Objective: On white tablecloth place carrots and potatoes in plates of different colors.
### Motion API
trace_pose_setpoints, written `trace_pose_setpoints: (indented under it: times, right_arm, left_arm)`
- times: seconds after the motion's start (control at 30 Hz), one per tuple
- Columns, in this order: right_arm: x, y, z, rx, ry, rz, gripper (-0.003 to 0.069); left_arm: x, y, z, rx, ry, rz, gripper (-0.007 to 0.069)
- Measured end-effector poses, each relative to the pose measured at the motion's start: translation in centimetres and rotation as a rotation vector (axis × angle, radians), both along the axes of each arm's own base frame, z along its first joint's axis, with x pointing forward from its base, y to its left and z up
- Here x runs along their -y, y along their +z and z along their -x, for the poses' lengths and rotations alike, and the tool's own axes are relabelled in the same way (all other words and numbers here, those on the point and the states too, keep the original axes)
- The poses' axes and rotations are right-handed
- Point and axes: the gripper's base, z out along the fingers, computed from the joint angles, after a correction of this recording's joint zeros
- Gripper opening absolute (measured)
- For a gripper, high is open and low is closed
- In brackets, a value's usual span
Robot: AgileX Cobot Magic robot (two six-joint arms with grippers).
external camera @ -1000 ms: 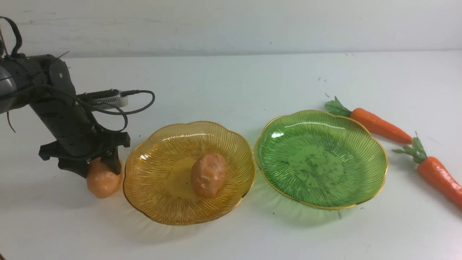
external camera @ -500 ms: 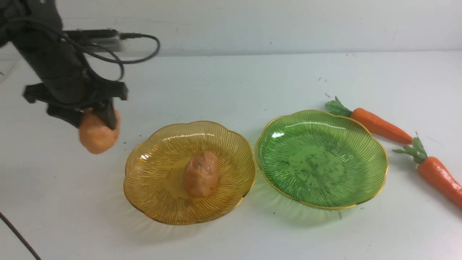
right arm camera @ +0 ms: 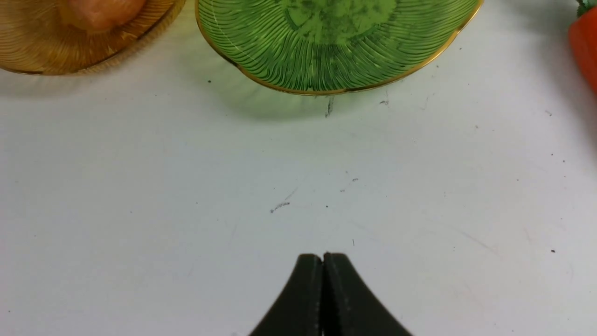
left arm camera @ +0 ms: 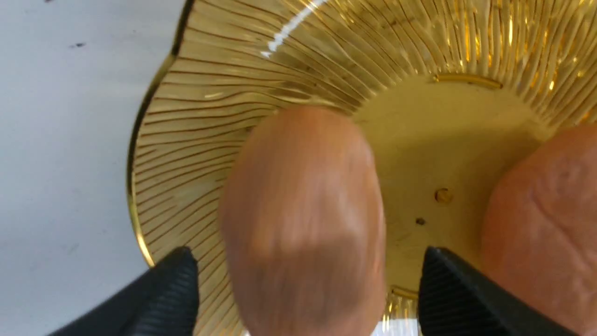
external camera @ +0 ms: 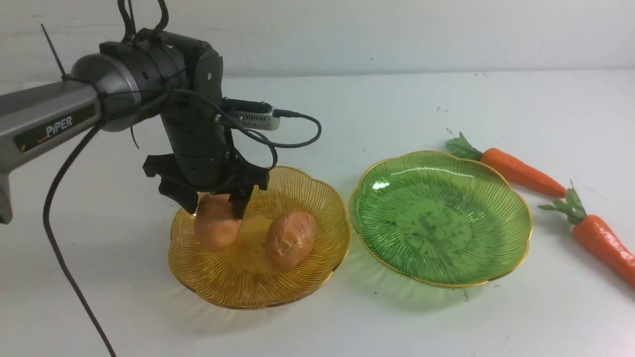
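My left gripper (external camera: 214, 208) hangs over the left half of the amber plate (external camera: 297, 287). Its jaws are open. A potato (external camera: 217, 225) sits between the fingertips with a gap on each side, its lower end down in the plate. In the left wrist view that potato (left arm camera: 303, 210) looks blurred and free of both fingers (left arm camera: 177, 284). A second potato (external camera: 290, 239) lies in the same plate. The green plate (external camera: 441, 218) is empty. Two carrots (external camera: 521, 171) (external camera: 603, 243) lie on the white tablecloth (external camera: 347, 114) to its right. My right gripper (right arm camera: 322, 257) is shut and empty above bare cloth.
The left arm's black cable (external camera: 69, 277) trails down across the cloth at the front left. A pale wall (external camera: 397, 34) closes the far edge of the table. In the right wrist view the green plate (right arm camera: 326, 46) lies ahead of the shut fingers.
The left arm lifted the potato from the cloth left of the amber plate and carried it right over the plate. Its jaws have opened off it. The other potato shifted slightly.
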Motion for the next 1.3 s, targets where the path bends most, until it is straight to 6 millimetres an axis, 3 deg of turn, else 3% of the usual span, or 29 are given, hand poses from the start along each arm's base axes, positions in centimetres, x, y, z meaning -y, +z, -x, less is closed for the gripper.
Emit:
trace_pose_setpoints:
  times: [0.13,0.27,0.33,0.43,0.57,0.7,1.0,1.17,1.3]
  right_arm:
    - [0.0,0.0,0.0,0.000,-0.003,-0.002,-0.0012]
    - [0.2,0.0,-0.4,-0.008,-0.067,-0.026,-0.0012]
    - [0.5,-0.5,-1.3,-0.058,-0.127,-0.014,-0.0012]
    - [1.3,-1.8,-3.2,-0.170,-0.219,0.045,-0.0012]
    - [2.6,-4.5,-7.3,-0.262,-0.377,0.148,-0.0011]
    - [3.2,-5.7,-9.8,-0.261,-0.465,0.184,-0.0008]
    - [3.9,-7.7,-15.5,-0.300,-0.504,0.286,0.0059]
    - [3.8,-9.0,-18.6,-0.338,-0.454,0.331,0.0171]
    - [3.8,-10.3,-21.0,-0.362,-0.374,0.390,0.0307]
  left_arm:
    - [0.1,1.0,-0.4,0.028,0.019,0.004,0.0631]
    - [0.2,3.1,-0.6,0.027,-0.022,-0.005,0.0617]
    - [0.4,5.0,-1.2,0.087,-0.087,-0.001,0.0535]
    - [0.5,6.3,-1.5,0.133,-0.135,-0.002,0.0413]
    - [0.5,6.7,-1.6,0.143,-0.177,-0.010,0.0139]
    - [0.5,6.7,-1.6,0.142,-0.190,-0.013,0.0029]
    - [0.6,6.7,-1.6,0.140,-0.192,-0.011,-0.0003]
    - [0.6,6.7,-1.6,0.140,-0.192,-0.011,-0.0003]
    - [0.6,6.7,-1.6,0.140,-0.192,-0.011,-0.0003]
